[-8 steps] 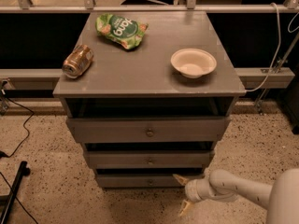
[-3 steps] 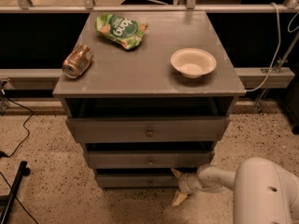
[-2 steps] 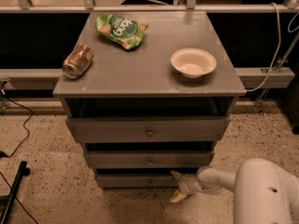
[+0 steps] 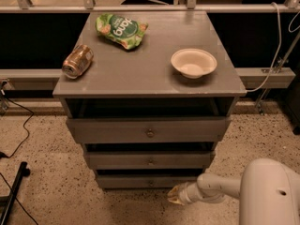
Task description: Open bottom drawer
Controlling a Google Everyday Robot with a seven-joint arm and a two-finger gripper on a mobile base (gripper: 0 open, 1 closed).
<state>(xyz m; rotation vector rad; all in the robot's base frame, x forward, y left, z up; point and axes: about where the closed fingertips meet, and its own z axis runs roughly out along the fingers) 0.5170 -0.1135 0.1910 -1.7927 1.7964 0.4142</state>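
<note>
The bottom drawer (image 4: 136, 181) is the lowest and narrowest of three grey drawer fronts in the cabinet, with a tiny round knob (image 4: 151, 183) at its centre. It stands just proud of the cabinet with a dark gap above it. My gripper (image 4: 174, 197) is low in front of the cabinet, just right of and below the knob, at the drawer's lower edge. My white arm reaches in from the bottom right.
The middle drawer (image 4: 150, 161) and top drawer (image 4: 149, 131) are above. On the cabinet top (image 4: 140, 64) lie a tipped can (image 4: 77, 61), a green snack bag (image 4: 121, 30) and a white bowl (image 4: 193, 63). Speckled floor surrounds the cabinet; a dark stand base (image 4: 14, 191) is at left.
My gripper has moved left along the floor toward the bottom drawer's centre, and my arm's white housing has come further into view at bottom right. The drawers have not visibly moved.
</note>
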